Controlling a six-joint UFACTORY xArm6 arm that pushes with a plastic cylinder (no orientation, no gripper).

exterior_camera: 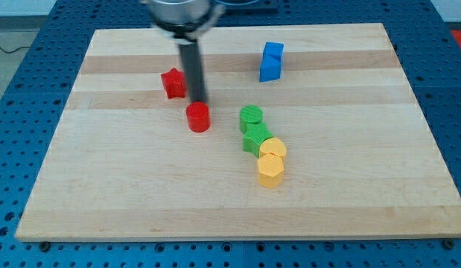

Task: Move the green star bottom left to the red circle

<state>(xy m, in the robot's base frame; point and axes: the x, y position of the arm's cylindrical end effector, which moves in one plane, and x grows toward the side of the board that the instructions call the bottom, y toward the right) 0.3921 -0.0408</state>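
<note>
Well, the wooden board point(237, 201) lies flat on a blue table point(29, 89) that is dotted all over with small holes, and the blue shows on every side of the wood. The board has pale and darker stripes running from the view's left to the view's right.

The arm's dark rod comes down from the view's top, and my tip point(198, 103) seems to sit right at the top edge of the red circle point(198, 117), maybe touching it (the rod looks a bit blurry, so I cannot be sure). It has nothing to open or close; it is just a plain stick, and it holds nothing.

The green star point(255, 140) is near the middle of the board, to the view's right of the red circle and a little lower. It is squeezed in a short row of four blocks. A green circle point(251, 115) touches it from above, and a yellow circle point(273, 148) presses on its lower right. A yellow hexagon point(269, 170) ends the row. One of the star's points faces the view's right.

A red star point(172, 83) stands just left of the rod. Two blue blocks stand together near the view's top.
</note>
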